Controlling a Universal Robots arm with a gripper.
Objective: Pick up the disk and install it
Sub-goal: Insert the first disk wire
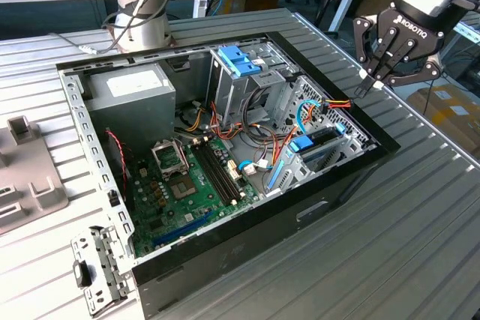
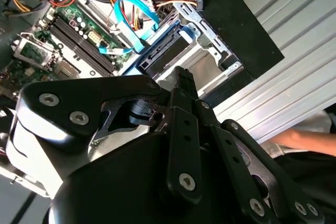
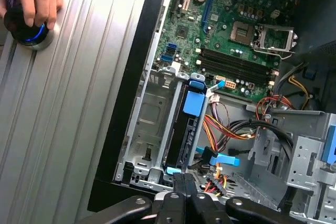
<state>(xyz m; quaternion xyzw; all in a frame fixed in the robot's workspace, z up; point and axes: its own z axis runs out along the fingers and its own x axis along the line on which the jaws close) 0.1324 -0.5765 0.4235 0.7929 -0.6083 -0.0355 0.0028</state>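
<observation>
Fingers (image 1: 381, 56), pressed together and empty, hover at the case's (image 1: 225, 249) two o'clock, likely because the disk (image 1: 324, 149) sits slotted inside it.

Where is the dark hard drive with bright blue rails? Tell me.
The disk sits in the metal drive cage at the end of the open case on the exterior view's right, beside the green motherboard.

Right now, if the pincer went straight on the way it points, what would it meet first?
Probably the disk standing in the drive cage; the pincer aims at its near end, though depth is unclear.
</observation>
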